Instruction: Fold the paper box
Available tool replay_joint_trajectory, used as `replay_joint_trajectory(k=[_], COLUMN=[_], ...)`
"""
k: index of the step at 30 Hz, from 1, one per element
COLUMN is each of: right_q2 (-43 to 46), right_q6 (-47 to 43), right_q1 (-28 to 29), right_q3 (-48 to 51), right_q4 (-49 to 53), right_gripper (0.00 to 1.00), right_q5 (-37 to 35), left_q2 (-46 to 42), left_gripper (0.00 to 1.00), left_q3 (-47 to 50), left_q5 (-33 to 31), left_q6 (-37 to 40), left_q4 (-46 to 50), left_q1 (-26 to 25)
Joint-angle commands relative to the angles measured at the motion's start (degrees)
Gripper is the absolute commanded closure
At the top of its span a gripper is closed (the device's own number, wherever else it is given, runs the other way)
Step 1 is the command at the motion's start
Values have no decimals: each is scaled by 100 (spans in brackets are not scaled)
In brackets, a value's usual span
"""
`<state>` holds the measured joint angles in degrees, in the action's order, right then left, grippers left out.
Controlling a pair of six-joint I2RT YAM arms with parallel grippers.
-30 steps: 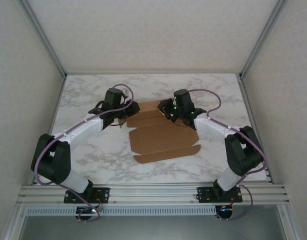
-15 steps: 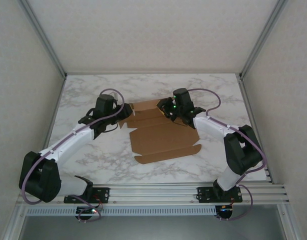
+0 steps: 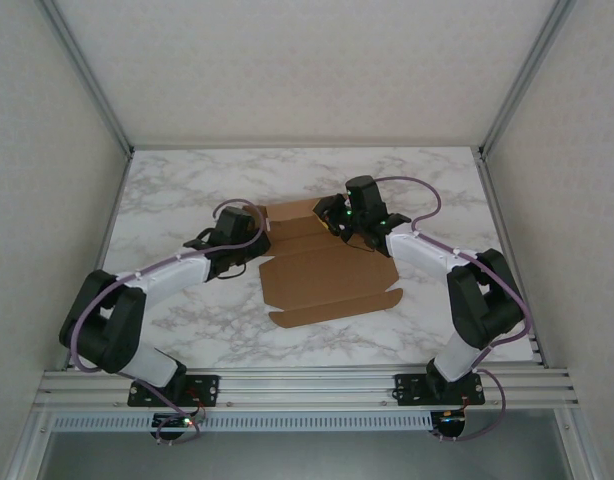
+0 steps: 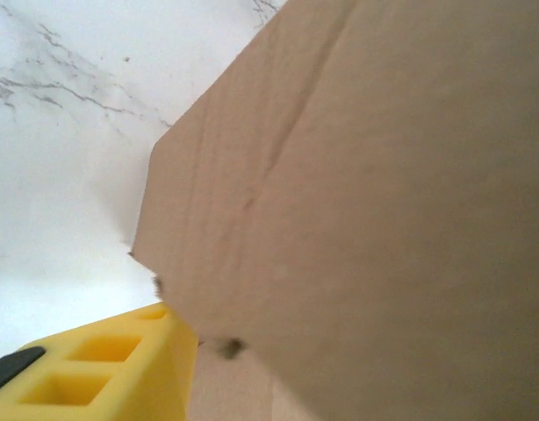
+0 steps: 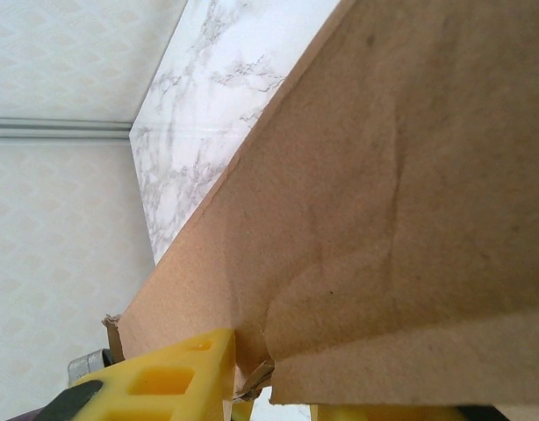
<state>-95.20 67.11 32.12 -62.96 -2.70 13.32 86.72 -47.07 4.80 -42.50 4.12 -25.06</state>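
The paper box [image 3: 327, 280] is a brown die-cut cardboard sheet lying mostly flat at the middle of the marble table, with its far flaps raised a little. My right gripper [image 3: 335, 215] sits at the far edge, and its yellow fingers [image 5: 164, 381] are part open around a raised cardboard flap [image 5: 401, 202]. My left gripper [image 3: 249, 238] is at the sheet's far left corner. In the left wrist view one yellow finger [image 4: 103, 373] shows beside a brown flap [image 4: 357, 193]. That flap covers the other finger, so the jaw gap is hidden.
Bare marble table [image 3: 187, 190] lies left, right and in front of the sheet. Aluminium frame posts [image 3: 92, 85] and pale walls close in the back and sides. The arm bases sit on the rail [image 3: 307, 385] at the near edge.
The left arm swung out a little to the left, then came back in and down, staying by the sheet's far left corner. The right arm and the flap between its fingers stayed almost still.
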Motion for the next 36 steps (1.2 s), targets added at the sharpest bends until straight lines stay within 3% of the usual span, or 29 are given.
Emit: replay_joint_trajectory(k=[1,5,13,20,29,36], right_q2=[-109,-105,-89,-88,-109,-94], right_q6=[-23,-36,-146,-172,-125,-137], right_q1=[-21,-17,-13,-39,-26,-32], right_q3=[-172,-198,-254,-248,-210,-207], right_q4=[195,252,340,360,282,302], right_gripper=[73,73,73,73,73,73], right_q5=[-82,-86,-135,-163,-181,-199], left_q2=[331,635,368,-495,-906,-1397], left_gripper=[53,50,49,48,47,48], left_q3=[-206,-389,-192,368,392,154], left_q5=[-471,-775,-1181,-1507,-1170,-513], left_q6=[-124,-106,-83,-181,128,383], left_q4=[-166,66,222,405,609,746], left_q1=[-93,-95,-96,160,1112,879])
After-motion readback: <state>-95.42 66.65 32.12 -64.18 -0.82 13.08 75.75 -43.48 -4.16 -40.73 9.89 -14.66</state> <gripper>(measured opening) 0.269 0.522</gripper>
